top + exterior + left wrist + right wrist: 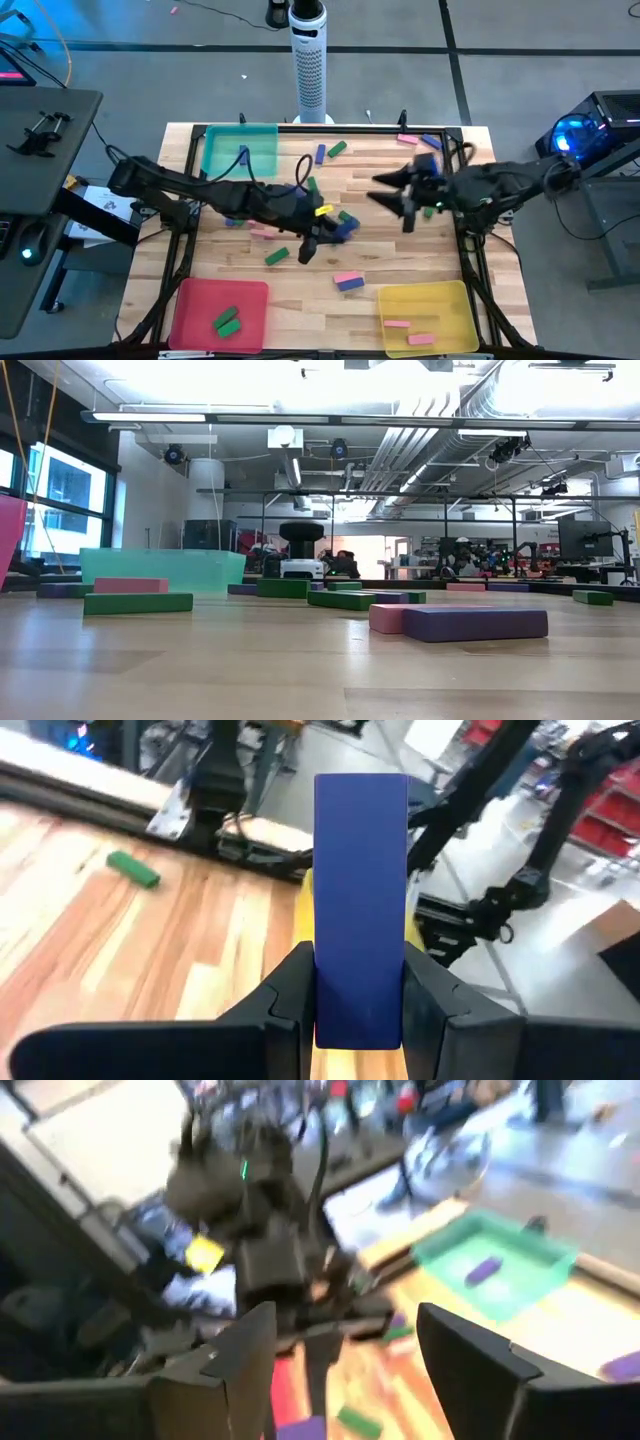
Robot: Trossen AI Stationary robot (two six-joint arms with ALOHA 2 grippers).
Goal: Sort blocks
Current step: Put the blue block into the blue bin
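Note:
My left gripper (335, 232) reaches in from the left to the table's middle and is shut on a blue block (360, 890). My right gripper (383, 190) hangs open just to its right, pointing at it and touching nothing; its wrist view shows the open fingers (245, 1350) with the left arm beyond. Loose blocks lie flat on the wood: a green one (277, 257), a pink and a blue one side by side (348, 280), and others near the far edge (337, 148). Neither gripper appears in the low view. My left gripper pinches the blue block's lower half (360, 1010) between its two fingers (285, 995), one on each long side. The block lies along the fingers and sticks out past their tips. It is lifted clear of the table.
A teal tray (215, 155) at the far left holds one blue block. A red tray (195, 300) at the near left holds green blocks. A yellow tray (455, 300) at the near right holds pink blocks. A white tower (310, 60) stands beyond the far edge.

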